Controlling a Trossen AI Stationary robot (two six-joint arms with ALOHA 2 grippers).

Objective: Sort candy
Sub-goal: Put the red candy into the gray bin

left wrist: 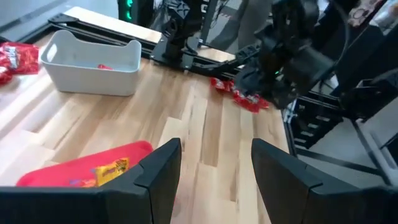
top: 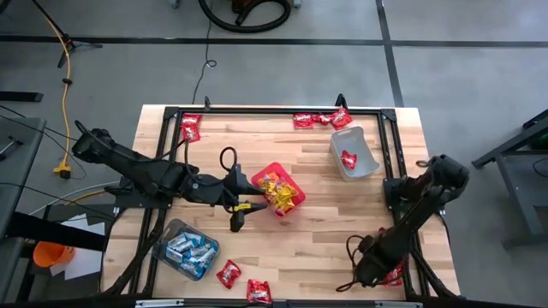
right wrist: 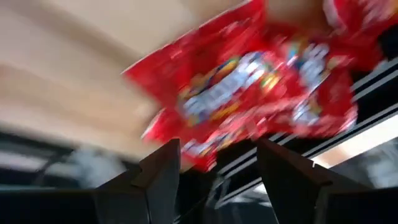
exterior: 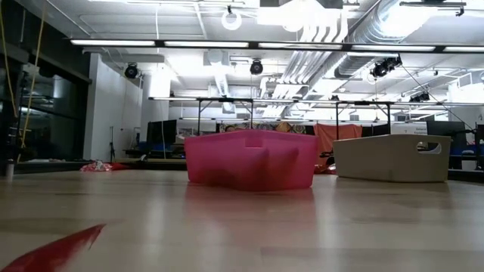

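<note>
High view: left tool [top: 242, 208] beside red bin [top: 279, 190] of yellow candy [top: 282, 195], right tool [top: 374, 272] at desk [top: 317, 231] corner; left wrist: fingers [left wrist: 159, 174] wide, empty; right wrist: fingers [right wrist: 163, 174] spread over red packets [right wrist: 249, 93].

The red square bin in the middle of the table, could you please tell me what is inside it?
The red square bin holds a heap of yellow candy packets, seen from above. Whatever lies beneath the top packets is covered, and the low view shows only its wall.
</note>
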